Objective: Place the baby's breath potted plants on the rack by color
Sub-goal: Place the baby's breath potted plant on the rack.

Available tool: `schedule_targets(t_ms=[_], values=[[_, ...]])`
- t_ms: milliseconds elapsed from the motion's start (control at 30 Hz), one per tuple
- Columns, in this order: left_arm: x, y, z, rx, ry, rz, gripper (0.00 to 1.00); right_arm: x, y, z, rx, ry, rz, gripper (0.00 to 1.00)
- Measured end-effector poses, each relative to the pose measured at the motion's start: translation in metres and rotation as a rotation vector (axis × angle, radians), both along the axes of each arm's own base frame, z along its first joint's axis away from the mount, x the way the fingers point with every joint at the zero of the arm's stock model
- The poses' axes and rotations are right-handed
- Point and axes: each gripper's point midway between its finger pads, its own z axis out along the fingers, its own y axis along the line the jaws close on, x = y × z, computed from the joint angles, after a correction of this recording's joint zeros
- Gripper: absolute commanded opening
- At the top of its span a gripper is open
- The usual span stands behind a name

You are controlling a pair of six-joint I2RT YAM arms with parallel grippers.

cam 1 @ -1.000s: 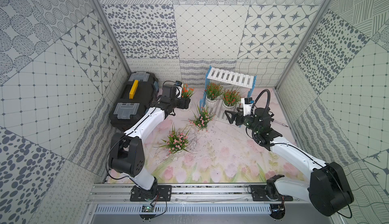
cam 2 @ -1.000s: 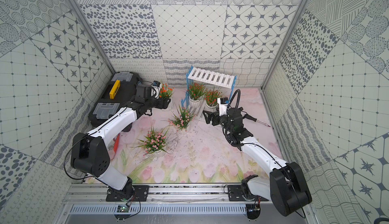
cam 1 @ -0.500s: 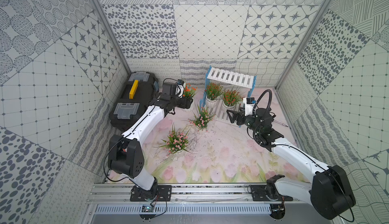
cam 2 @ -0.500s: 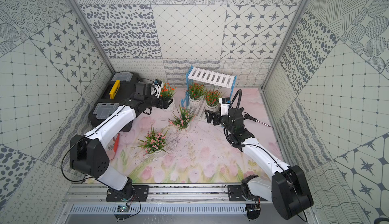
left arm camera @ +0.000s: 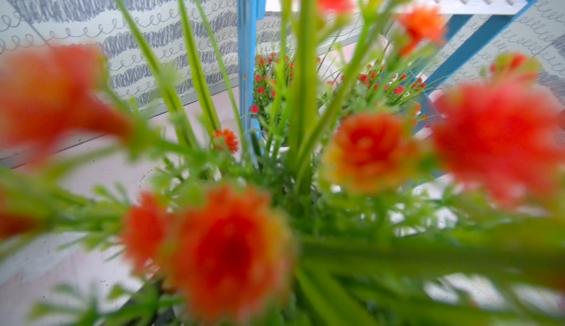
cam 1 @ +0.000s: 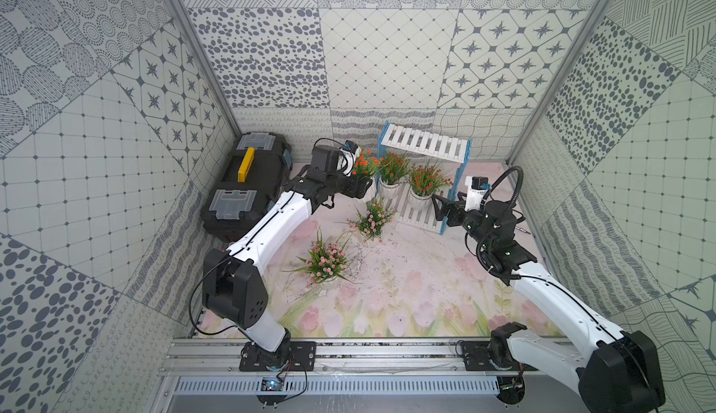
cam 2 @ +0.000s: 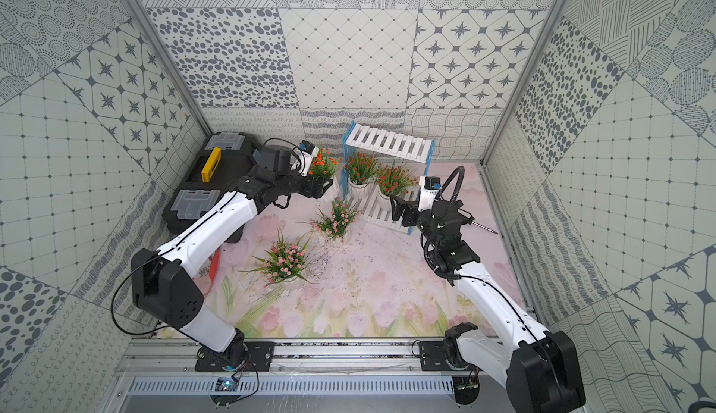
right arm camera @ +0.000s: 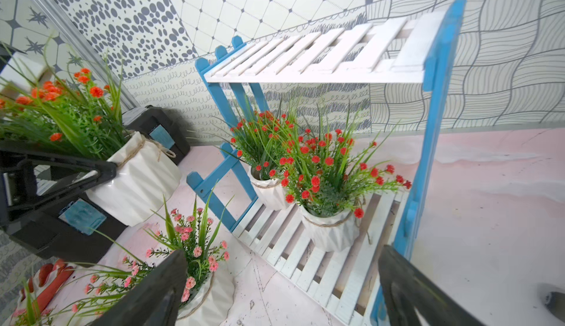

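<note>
Left hand — arm outstretched — grips orange-red plant; right hand gapes empty.

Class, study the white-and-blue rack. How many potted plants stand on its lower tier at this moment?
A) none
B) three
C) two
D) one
C: two orange-red plants stand on the rack's lower tier. The third orange-red plant is held in the left gripper beside the rack, and both pink plants are on the mat.
</note>
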Motion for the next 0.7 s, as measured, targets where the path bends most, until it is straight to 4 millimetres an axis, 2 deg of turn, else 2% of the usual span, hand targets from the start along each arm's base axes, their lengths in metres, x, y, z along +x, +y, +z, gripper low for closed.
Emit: schedule_targets(t_ms=[267,700], values=[[0.000,-0.033,0.010,0.004,-0.018,-0.066,0.62,-0.004,-0.016,0.001,-0.006,0.002,-0.053,0.98],[-0.006,-0.098,-0.003,0.017,-0.005,-0.182,0.62,-0.011,-0.049,0.010,-0.011,-0.014,-0.159,0.98]])
